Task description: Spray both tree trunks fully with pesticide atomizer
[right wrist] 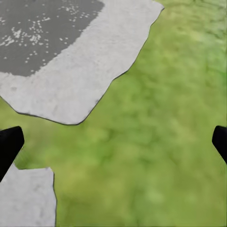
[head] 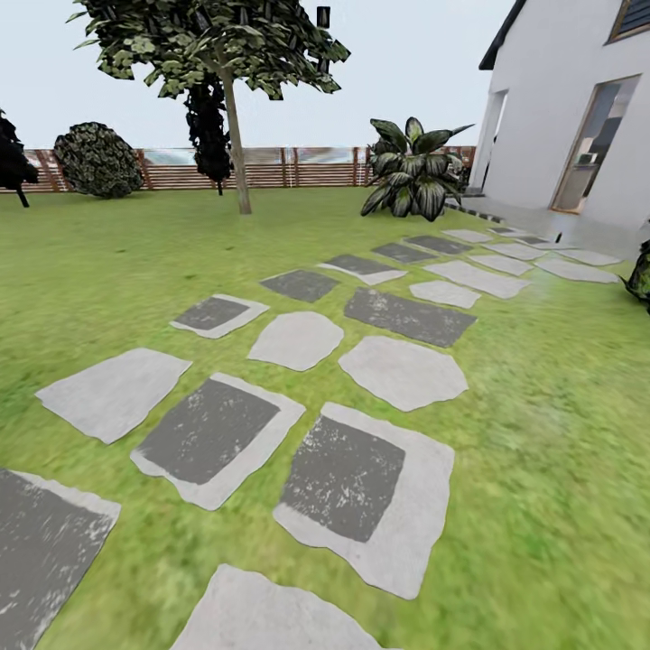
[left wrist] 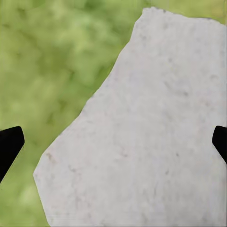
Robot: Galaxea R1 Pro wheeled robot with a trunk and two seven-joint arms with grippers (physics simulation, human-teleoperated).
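Three trees [head: 236, 135], one striped-leaf palm [head: 413, 170], one house [head: 569, 108].

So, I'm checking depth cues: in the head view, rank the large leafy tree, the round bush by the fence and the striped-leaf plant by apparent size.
1. Tree
2. Striped-leaf plant
3. Round bush, only slightly smaller; it stands farther away, so true sizes are unsure.

A tree [head: 212, 54] is standing upright on the lawn at about eleven o'clock, its thin grey-brown trunk [head: 236, 144] bare beneath a dark leafy crown. Pale stepping slabs [head: 298, 339] are lying flat, running toward one o'clock.
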